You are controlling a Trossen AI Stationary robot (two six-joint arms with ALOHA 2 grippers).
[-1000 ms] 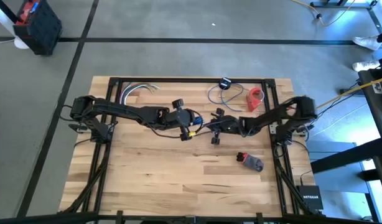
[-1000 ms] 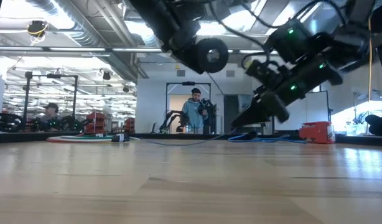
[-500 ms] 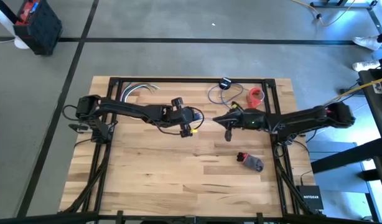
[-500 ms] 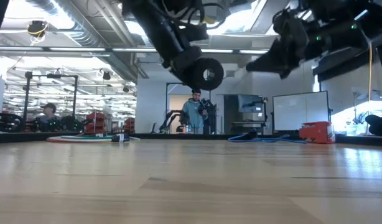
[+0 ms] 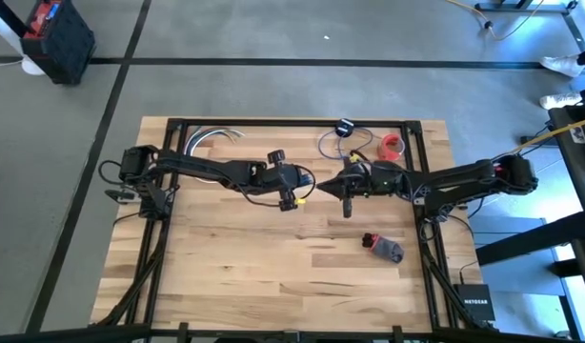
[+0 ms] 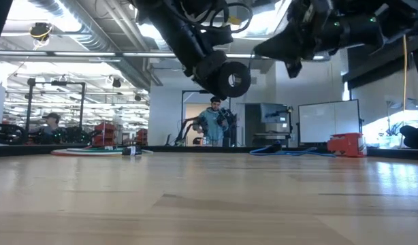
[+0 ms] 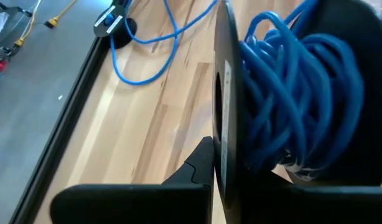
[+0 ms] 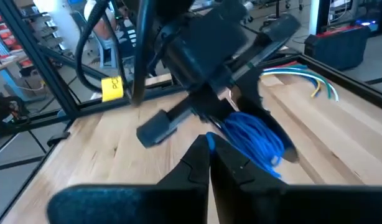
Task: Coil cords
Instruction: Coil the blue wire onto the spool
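Blue cord (image 7: pixel 303 93) wound on one spool (image 7: pixel 225 106), two end effectors closed.

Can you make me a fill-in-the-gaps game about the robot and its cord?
1. The cord wound on the spool is coloured ____.
2. The gripper holding the spool belongs to the ____ arm.
3. The thing lying near the loose cord is coloured ____.

Missing words: blue, left, red.

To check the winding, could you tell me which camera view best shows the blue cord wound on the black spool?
The left wrist view: the blue cord wound on the black spool fills the right half of it. The right wrist view shows it farther off; the high view, barely; the low view, only the spool's disc.
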